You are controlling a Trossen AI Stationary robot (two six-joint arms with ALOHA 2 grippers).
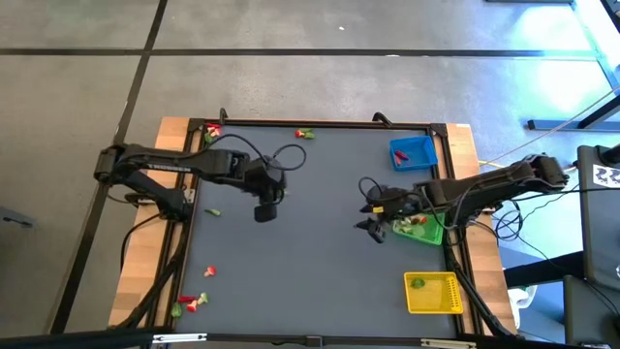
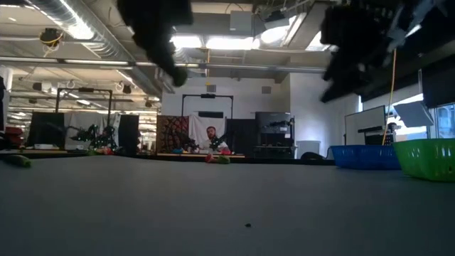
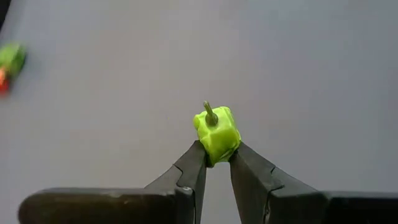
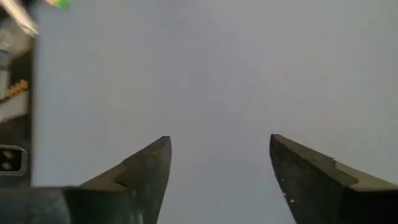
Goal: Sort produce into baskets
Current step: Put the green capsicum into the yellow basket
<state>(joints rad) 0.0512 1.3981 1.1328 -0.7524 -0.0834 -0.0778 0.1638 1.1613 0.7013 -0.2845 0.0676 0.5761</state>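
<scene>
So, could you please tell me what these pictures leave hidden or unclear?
- Green basket, high view: the right gripper covers part of its contents.
- Loose produce, high view: too small to identify.
- Blue basket, low view: its wall hides the inside.
- Left gripper: its pepper is hidden in the high view.

Three baskets [image 1: 414, 153] at table's [image 1: 310, 271] right, produce [image 1: 192, 302] scattered left

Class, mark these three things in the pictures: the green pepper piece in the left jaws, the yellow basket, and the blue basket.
green pepper piece [image 3: 216, 132], left wrist view, on its lime body below the stem.
yellow basket [image 1: 438, 304], high view, on its bare floor.
blue basket [image 1: 418, 142], high view, on its far wall.
</scene>
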